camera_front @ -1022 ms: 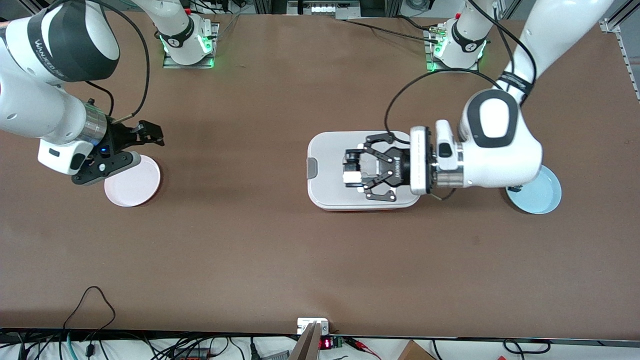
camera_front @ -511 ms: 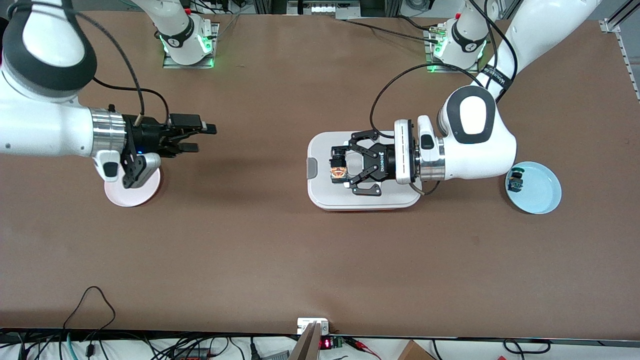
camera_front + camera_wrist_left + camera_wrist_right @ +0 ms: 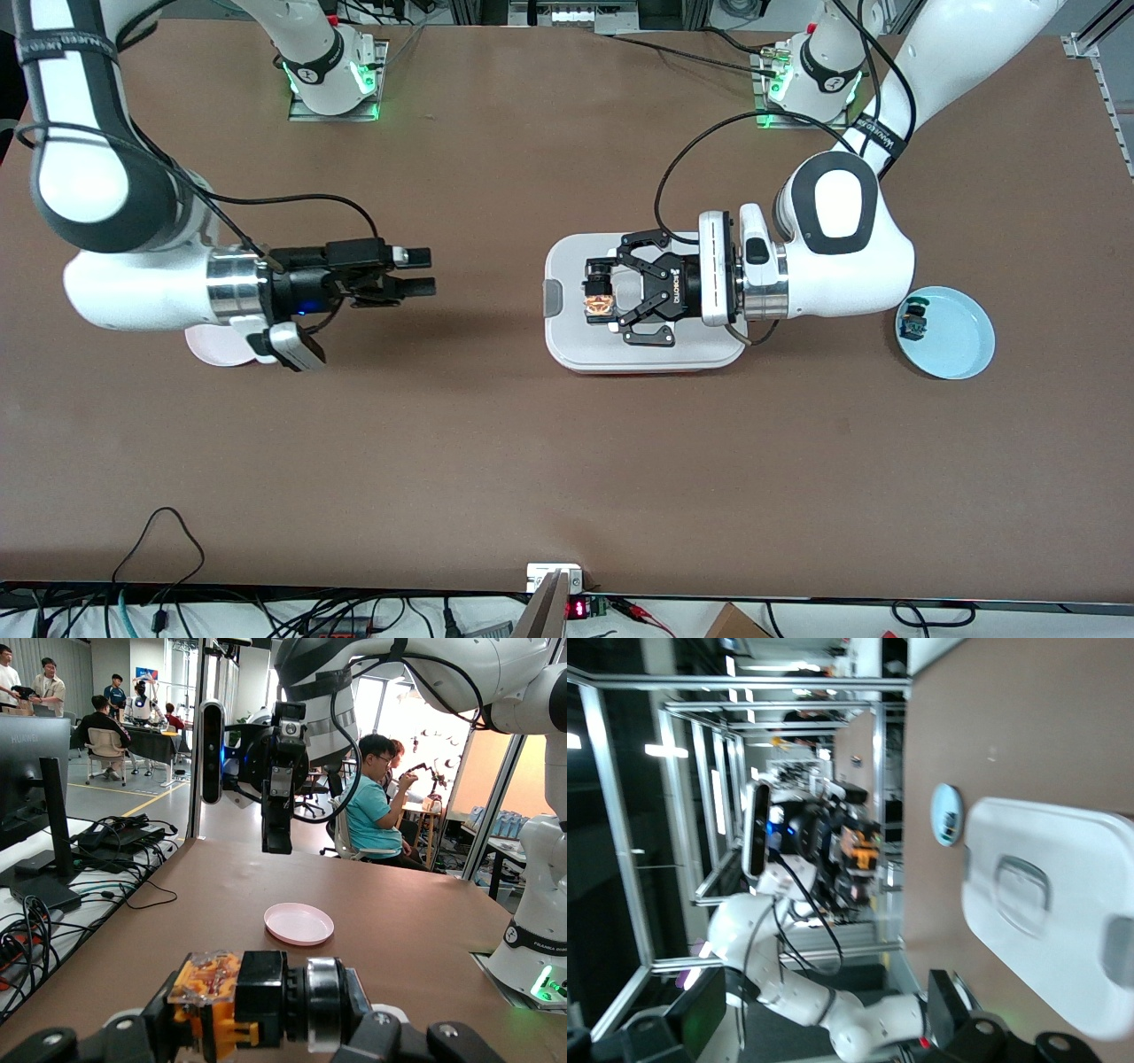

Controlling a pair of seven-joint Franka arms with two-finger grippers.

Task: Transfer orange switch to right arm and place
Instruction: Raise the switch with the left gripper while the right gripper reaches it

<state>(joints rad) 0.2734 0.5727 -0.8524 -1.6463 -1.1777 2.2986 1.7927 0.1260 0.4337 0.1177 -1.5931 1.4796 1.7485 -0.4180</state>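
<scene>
Gripping cylindrical orange switch (image 3: 600, 304), left end effector (image 3: 601, 298)

The orange switch (image 3: 600, 305), black-bodied with an orange cap, is held sideways above the white lidded box (image 3: 567, 341)

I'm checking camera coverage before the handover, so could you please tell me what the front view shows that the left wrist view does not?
Only the front view shows the white lidded container under the left end effector, and the blue plate with a small dark part at the left arm's end of the table. Only the left wrist view shows people seated in the room past the table. Both show the orange switch in the shut left end effector, the open right end effector facing it, and the pink plate.
</scene>
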